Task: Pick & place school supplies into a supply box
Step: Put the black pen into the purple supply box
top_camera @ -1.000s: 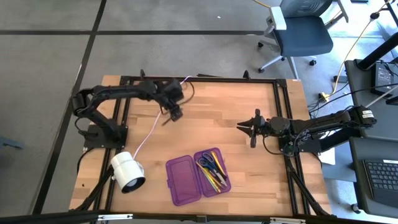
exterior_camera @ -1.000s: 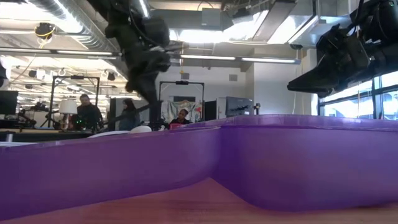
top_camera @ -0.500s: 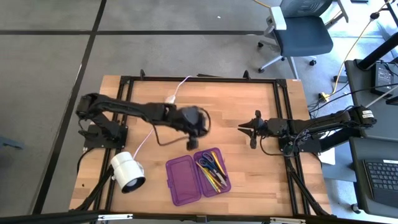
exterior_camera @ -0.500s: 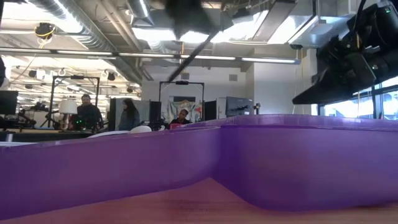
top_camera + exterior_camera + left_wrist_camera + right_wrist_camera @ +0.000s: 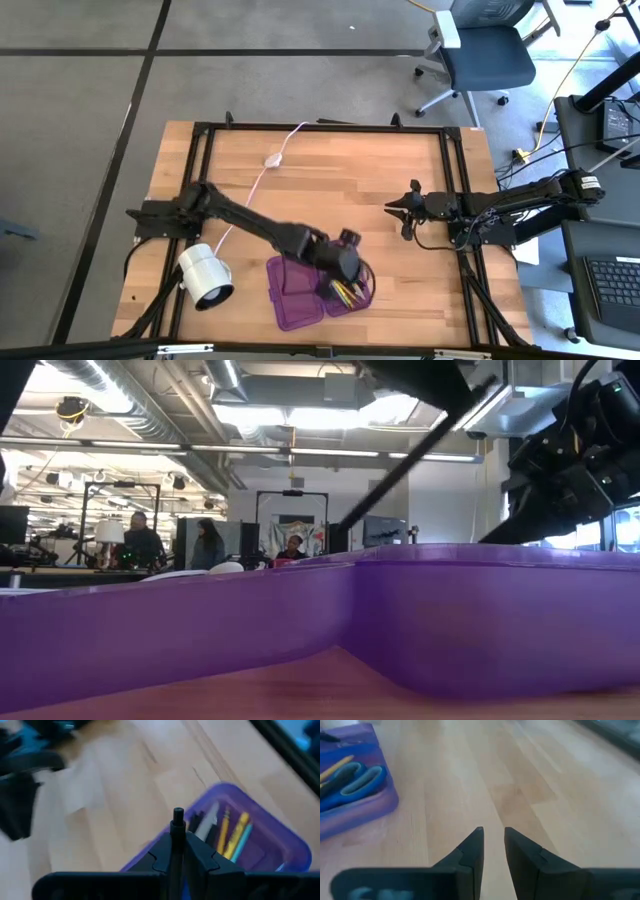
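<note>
High view: left arm reaches across the pale wooden plank surface (image 5: 350,170), its left claw (image 5: 345,262) over the right half of the flat translucent purple plastic pencil case (image 5: 290,295), which lies open near the front edge as two rounded-corner rectangular halves. Left wrist view shows the left claw (image 5: 178,851) pinching a thin dark pen (image 5: 177,827) between its two dark fingers, the shaft upright between them, its round end above the case. Inside that half lie slim supplies side by side: a yellow pencil (image 5: 234,836), a light blue-green one just beside it, and a grey-white one (image 5: 208,822). Right wrist view: small blue-handled scissors (image 5: 351,780), smooth oval loops, rest in the same compartment against its low wall. Right claw (image 5: 404,212) hovers over bare wood, well apart from the case, its fingers nearly together with a narrow gap and nothing between them. White cylindrical lamp (image 5: 204,277) lies left of the case; a thin white cable with oval switch (image 5: 271,160) runs from it toward the far edge.
</note>
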Robot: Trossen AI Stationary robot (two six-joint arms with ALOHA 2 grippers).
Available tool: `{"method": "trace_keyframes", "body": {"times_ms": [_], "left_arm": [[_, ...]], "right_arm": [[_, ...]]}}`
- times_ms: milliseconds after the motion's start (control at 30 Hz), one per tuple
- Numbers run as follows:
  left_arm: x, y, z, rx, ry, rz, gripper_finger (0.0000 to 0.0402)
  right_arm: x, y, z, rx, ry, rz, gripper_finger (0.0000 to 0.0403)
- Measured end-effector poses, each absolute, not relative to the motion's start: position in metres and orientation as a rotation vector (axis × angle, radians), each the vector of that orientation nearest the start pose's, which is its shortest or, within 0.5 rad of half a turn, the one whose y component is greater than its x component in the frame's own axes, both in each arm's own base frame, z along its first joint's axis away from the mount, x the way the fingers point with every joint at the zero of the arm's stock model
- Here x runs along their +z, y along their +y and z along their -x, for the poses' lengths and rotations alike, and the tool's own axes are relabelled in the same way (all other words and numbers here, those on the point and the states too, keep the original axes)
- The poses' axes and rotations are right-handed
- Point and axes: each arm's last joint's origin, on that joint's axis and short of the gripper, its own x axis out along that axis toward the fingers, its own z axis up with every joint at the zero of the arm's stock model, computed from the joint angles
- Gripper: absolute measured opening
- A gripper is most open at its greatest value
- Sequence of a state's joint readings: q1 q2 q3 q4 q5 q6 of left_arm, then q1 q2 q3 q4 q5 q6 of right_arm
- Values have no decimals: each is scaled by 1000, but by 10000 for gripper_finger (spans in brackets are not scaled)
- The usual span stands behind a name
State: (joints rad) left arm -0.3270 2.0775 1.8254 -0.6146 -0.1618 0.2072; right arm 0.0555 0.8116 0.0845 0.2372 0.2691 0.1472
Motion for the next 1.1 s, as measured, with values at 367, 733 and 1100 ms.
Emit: {"method": "trace_keyframes", "body": {"times_ms": [367,733,1100], "left_arm": [[235,-188,-444,-359,818,-668,20],[221,-206,-440,-380,827,-774,20],[192,-213,-444,-399,879,-857,20]], "right_arm": [[122,0,-142,-267,565,-105,82],[122,0,-142,-259,568,-109,82],[122,0,-142,-267,565,-137,82]]}}
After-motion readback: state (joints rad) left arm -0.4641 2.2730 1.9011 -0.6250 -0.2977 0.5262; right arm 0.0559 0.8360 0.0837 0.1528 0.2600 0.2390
